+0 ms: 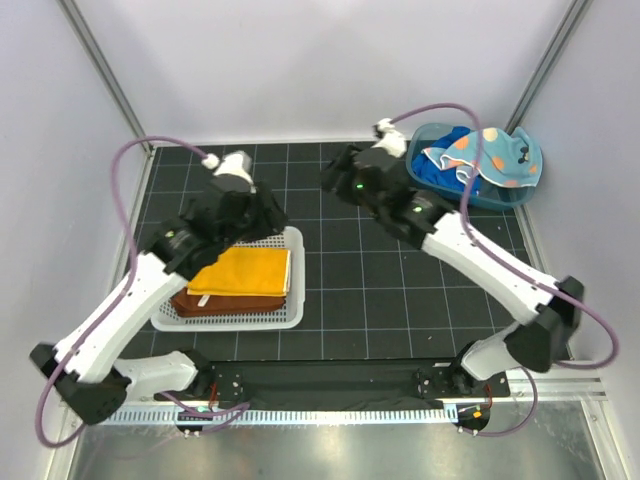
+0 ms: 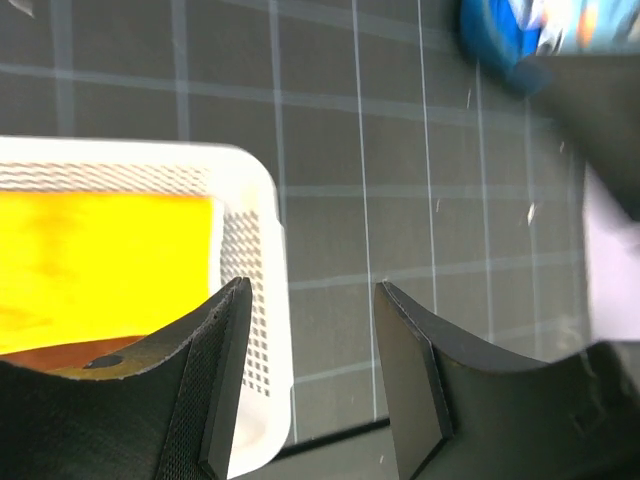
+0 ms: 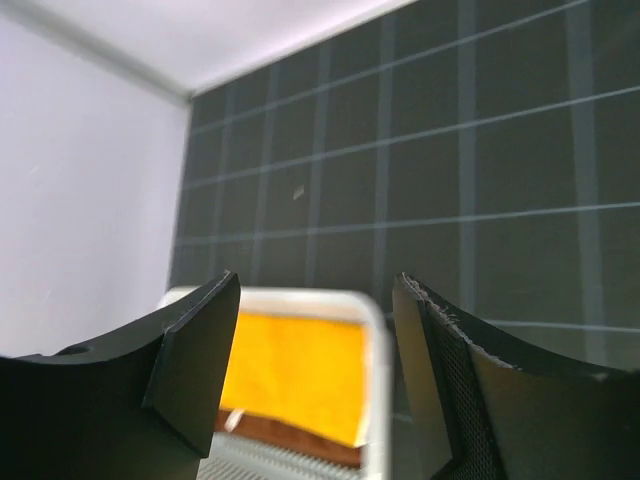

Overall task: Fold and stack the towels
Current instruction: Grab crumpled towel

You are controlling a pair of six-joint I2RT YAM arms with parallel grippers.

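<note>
A folded yellow-orange towel (image 1: 243, 270) lies on a folded rust-brown towel (image 1: 225, 303) inside the white mesh basket (image 1: 297, 300). My left gripper (image 1: 268, 222) hovers over the basket's far right corner. It is open and empty; in the left wrist view its gripper (image 2: 312, 290) frames the basket rim (image 2: 250, 190) beside the yellow towel (image 2: 100, 260). My right gripper (image 1: 330, 178) hangs open and empty over the mat's middle back. The right wrist view shows that gripper (image 3: 318, 283) facing the stacked yellow towel (image 3: 300, 370) and brown towel (image 3: 290, 435). A spotted light-blue towel (image 1: 485, 155) and a royal blue towel (image 1: 440, 172) sit crumpled in the tub.
The blue plastic tub (image 1: 520, 195) stands at the back right corner of the black gridded mat. White walls enclose the left, back and right sides. The arms' bases and a black rail run along the near edge.
</note>
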